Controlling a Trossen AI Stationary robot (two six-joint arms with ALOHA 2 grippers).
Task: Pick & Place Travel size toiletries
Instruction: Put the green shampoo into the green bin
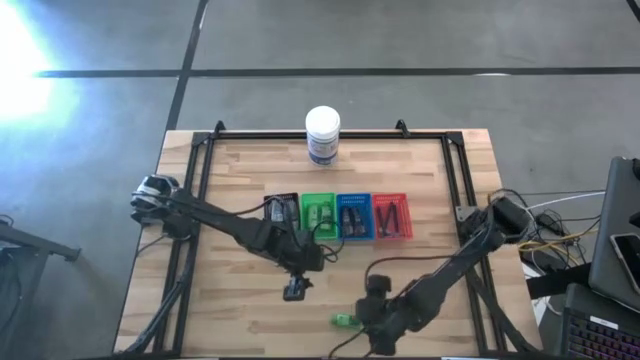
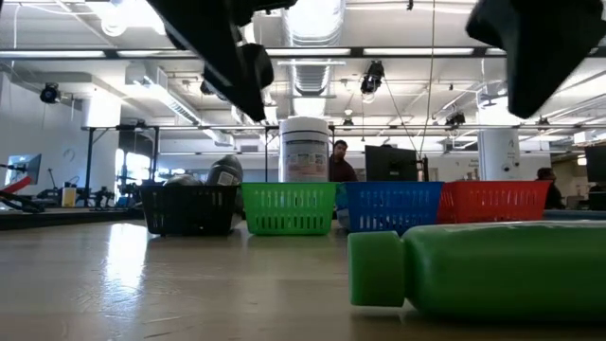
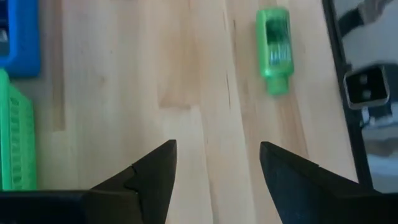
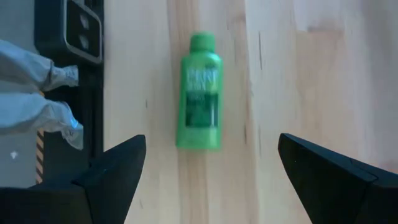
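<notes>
A bright green little bottle (image 1: 345, 320) lies on its side near the table's near edge; it also shows in the left wrist view (image 3: 273, 50), the right wrist view (image 4: 200, 93) and, large, in the low view (image 2: 483, 265). My right gripper (image 4: 208, 168) is open and hangs just right of the bottle, which lies ahead of its spread fingers. My left gripper (image 3: 217, 168) is open and empty over bare wood near the table's middle (image 1: 295, 290). Other toiletries lie in the bins.
A row of small bins stands mid-table: black (image 1: 281, 212), green (image 1: 319, 215), blue (image 1: 353, 216), red (image 1: 390, 216). A big white jar (image 1: 322, 134) stands at the far edge. Black frame rails (image 1: 200, 170) run along the table's sides. Bare wood lies left of the bottle.
</notes>
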